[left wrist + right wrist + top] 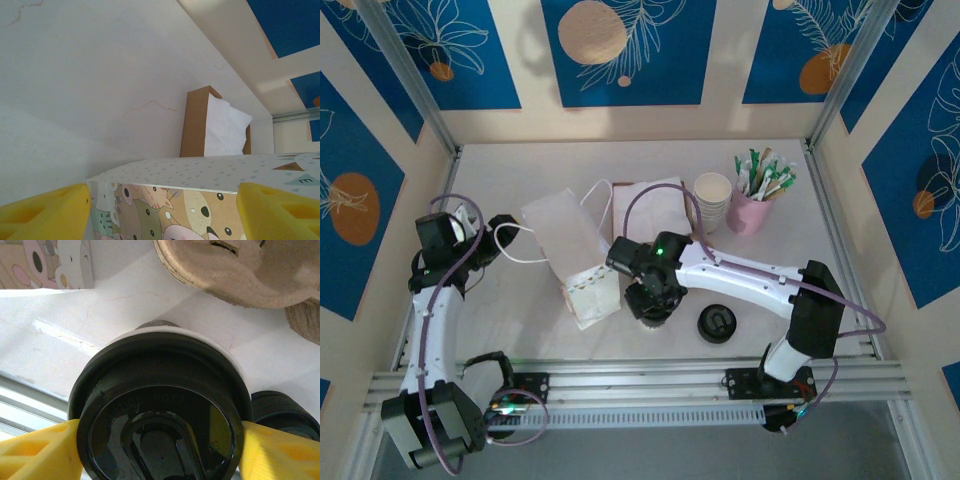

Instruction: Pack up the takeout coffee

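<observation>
- Beside the takeout coffee, a black-lidded cup, was a tan moulded-pulp carrier, rough and fibrous, with rounded, bulging wells and a short slit cut in its wall
- It sat on the smooth white table just beyond the black-lidded cup, with the paper bag off to one side of it
- The right gripper was clamped on that cup, one yellow finger pressed to each side of the glossy round lid; a thin white rim showed under the lid
- A loose black lid lay flat on the table just beside the cup
- The bag was matte white paper with fine speckles and a panel of cartoon animals
- The left gripper had its yellow fingers wide apart with nothing between them
</observation>
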{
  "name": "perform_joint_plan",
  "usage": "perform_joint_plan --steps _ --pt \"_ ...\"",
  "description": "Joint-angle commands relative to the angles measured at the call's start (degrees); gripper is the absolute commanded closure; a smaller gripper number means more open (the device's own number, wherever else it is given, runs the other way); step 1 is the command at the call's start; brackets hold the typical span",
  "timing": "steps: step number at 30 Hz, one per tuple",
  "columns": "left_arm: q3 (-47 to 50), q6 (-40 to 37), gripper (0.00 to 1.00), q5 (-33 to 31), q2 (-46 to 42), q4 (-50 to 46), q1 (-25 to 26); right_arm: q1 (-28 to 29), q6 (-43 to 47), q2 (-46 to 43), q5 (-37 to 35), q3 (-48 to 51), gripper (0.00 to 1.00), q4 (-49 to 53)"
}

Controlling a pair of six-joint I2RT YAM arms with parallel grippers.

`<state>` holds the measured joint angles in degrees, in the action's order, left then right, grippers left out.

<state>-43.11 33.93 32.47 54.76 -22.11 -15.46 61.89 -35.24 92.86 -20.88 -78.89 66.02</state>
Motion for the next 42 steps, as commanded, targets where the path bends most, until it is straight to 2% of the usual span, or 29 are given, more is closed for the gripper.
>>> perform_joint_plan --steps 1,15,32,42 --pt "0.0 -1.0 0.23 -0.2 -1.4 -0.8 0.3 -0.4 -2.4 1.6 -0.5 1.9 0.26 0.8" --pt "0.0 -1.0 0.23 -0.3 -1.4 -0.8 0.3 0.1 -7.1 -2.2 -2.6 1.9 0.27 -1.3" --pt "0.0 -1.0 0.23 -0.4 -1.2 -0.9 0.3 0.0 -6.2 -3.7 -2.7 -0.1 0.27 -0.2" --pt "0.2 -1.0 0.23 -0.4 -1.2 -0.9 0.3 -1.5 -6.2 -3.4 2.0 4.6 0.27 -5.0"
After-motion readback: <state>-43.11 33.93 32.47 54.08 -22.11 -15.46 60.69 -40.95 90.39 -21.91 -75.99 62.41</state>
